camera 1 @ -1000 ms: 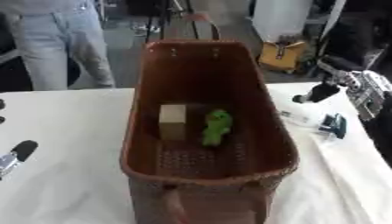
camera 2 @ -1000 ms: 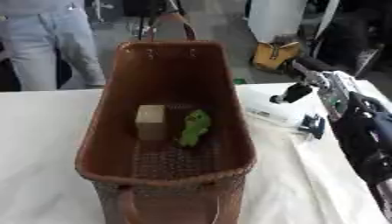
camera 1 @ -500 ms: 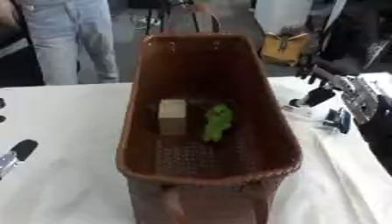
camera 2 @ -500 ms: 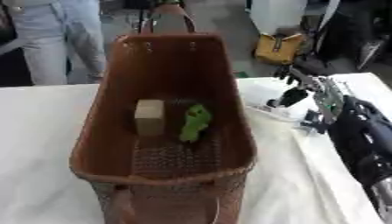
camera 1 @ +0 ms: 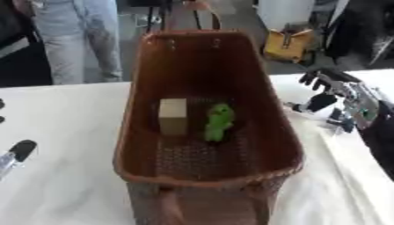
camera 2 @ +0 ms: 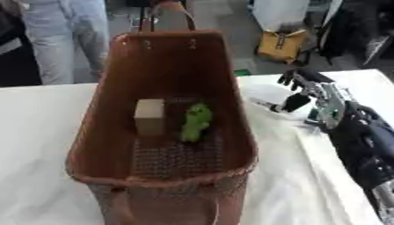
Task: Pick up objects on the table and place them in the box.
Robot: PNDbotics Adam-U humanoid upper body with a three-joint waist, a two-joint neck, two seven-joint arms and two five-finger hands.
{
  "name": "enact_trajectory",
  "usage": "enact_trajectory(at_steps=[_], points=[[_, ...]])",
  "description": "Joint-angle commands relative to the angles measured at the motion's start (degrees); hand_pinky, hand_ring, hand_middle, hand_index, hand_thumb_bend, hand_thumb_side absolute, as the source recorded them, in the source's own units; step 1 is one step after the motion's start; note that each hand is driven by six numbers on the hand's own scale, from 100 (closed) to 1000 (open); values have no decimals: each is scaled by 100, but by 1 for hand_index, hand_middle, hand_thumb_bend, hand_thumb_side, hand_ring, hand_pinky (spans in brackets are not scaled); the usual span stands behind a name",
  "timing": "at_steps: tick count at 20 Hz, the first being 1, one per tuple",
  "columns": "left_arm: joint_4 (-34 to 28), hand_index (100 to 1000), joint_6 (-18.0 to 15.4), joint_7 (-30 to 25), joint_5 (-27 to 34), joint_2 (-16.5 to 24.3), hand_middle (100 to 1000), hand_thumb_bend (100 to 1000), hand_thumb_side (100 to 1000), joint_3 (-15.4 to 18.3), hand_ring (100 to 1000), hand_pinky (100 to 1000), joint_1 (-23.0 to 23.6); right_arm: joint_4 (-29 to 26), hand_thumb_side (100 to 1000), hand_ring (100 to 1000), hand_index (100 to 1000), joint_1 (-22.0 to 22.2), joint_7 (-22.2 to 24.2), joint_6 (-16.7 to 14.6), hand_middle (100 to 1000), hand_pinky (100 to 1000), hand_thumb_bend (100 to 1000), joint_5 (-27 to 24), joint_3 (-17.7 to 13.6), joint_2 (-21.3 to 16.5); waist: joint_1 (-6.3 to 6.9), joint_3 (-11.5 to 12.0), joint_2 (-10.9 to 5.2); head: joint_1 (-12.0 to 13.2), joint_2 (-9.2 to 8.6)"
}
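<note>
Probably a robotics lab or workshop. A white-covered table (camera 1: 69, 132) stands on a grey floor (camera 2: 223, 22). Behind it sit a yellow bag (camera 2: 281, 46) and dark equipment (camera 1: 362, 30).

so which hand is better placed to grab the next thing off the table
Right. The right hand hangs over the cloth beside the basket, fingers relaxed, right above a small pale object lying there. The left hand shows only at the lower left edge, with nothing visible near it.

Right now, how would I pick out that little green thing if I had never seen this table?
Find the tall brown woven basket in the middle of the white table. On its floor lie two things side by side: a plain tan block and, to its right, the small bright green lumpy toy, the only green item there.
</note>
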Motion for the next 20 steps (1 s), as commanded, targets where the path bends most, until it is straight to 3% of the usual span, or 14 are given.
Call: enact_trajectory(at_steps=[1, 13, 14, 15, 20], points=[[-98, 829, -5, -17, 38, 99, 740, 633, 455, 23, 692, 684, -71, 45, 219, 714, 811, -51, -30, 49, 736, 554, 612, -30, -55, -208, 21, 12, -52, -3, -52], [-106, 830, -17, -35, 52, 85, 741, 622, 462, 11, 692, 685, -90, 234, 231, 712, 808, 23, -21, 99, 735, 559, 617, -102, -64, -233, 43, 32, 9, -30, -60], [-107, 830, -18, -36, 53, 85, 741, 622, 463, 10, 692, 685, -92, 261, 202, 714, 810, 33, 6, 97, 733, 564, 682, -104, -59, -222, 44, 31, 11, -32, -53], [-108, 830, -20, -39, 54, 83, 741, 621, 463, 8, 692, 685, -94, 305, 239, 713, 810, 47, 62, 88, 736, 564, 622, -104, -50, -203, 46, 30, 11, -33, -44], [-105, 831, -23, -46, 59, 80, 742, 618, 467, 6, 692, 685, -97, 386, 246, 704, 806, 76, 229, 53, 732, 572, 631, -74, -28, -161, 45, 28, 10, -42, -34]])
